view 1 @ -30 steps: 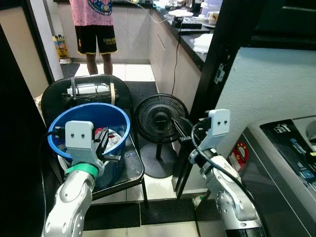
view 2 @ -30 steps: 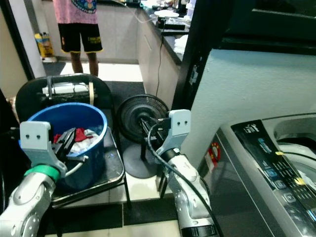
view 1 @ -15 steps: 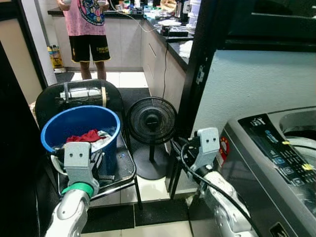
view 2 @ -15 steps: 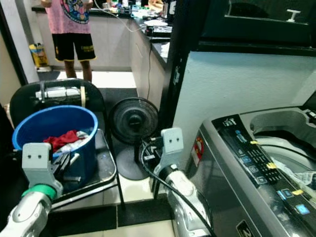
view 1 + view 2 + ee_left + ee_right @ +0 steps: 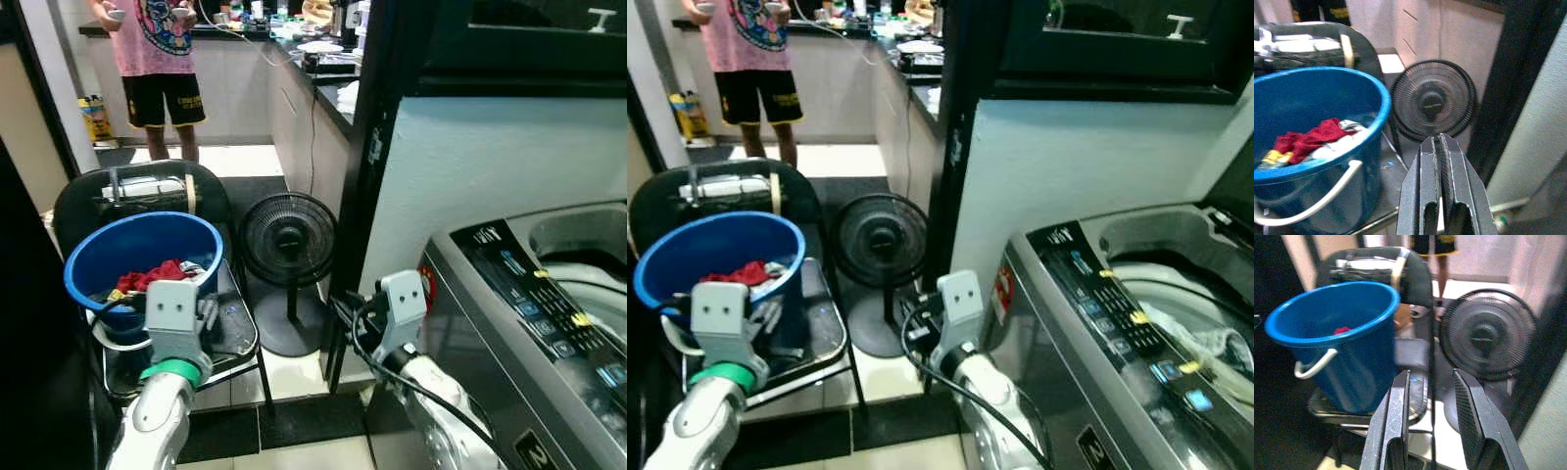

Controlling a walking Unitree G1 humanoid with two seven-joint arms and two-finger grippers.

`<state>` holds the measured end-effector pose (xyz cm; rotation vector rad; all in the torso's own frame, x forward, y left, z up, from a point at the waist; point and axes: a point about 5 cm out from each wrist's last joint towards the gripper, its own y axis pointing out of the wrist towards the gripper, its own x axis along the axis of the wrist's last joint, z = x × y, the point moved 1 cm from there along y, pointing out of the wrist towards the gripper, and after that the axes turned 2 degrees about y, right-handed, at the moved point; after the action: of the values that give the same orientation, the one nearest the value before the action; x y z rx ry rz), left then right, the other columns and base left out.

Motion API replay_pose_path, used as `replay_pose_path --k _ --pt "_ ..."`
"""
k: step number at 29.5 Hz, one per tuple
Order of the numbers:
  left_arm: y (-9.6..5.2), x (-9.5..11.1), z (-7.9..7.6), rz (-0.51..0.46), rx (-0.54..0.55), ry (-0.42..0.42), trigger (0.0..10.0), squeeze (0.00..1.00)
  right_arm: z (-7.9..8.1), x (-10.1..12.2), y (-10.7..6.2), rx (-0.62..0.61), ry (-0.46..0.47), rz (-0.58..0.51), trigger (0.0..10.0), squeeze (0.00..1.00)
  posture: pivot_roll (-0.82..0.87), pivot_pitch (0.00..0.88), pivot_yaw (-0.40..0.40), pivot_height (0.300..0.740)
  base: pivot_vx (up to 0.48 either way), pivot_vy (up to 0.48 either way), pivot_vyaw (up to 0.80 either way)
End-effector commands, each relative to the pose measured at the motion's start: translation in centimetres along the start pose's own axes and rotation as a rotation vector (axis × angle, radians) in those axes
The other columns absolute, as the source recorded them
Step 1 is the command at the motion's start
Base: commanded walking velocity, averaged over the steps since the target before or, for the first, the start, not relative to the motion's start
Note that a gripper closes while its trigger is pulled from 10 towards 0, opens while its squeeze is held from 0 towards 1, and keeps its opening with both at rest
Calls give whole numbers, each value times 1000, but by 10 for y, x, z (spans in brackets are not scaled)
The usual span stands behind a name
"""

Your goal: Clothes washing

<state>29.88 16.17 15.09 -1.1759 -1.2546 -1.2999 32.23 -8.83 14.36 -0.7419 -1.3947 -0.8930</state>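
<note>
Sitting on a black chair point(image 5: 235, 338) at far left, the blue bucket point(image 5: 147, 250) of clothes point(image 5: 157, 275) is being faced by the left gripper point(image 5: 1440, 161), fingers pressed together and empty, just beside it. The right gripper point(image 5: 1432, 401), fingers parted and empty, is being held farther right, near the washing machine point(image 5: 1136, 323).

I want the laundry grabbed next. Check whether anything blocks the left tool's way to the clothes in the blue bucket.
Only the blue bucket's own wall: the left tool, fingers shut, points past its rim toward the fan. The clothes lie low inside, uncovered from above, so the tool would likely have to go over the rim.
</note>
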Motion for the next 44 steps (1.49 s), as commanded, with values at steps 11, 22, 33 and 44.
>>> replay_pose_path --k 11,22,33,44 --pt "1 -2 0 -5 5 2 10000 0 3 0 0 47 0 -12 10000 0 -10 23 3 740 374 0 145" --pt "-1 -2 1 -9 1 7 10000 0 5 1 1 47 18 -31 10000 0 -2 36 5 740 375 0 0" --pt "0 -1 1 -14 -6 9 10000 0 7 11 6 53 8 -66 10000 0 1 35 13 740 375 0 364" --pt "0 -1 1 -16 -12 9 10000 0 7 18 8 49 6 -93 10000 0 2 36 11 740 374 0 0"
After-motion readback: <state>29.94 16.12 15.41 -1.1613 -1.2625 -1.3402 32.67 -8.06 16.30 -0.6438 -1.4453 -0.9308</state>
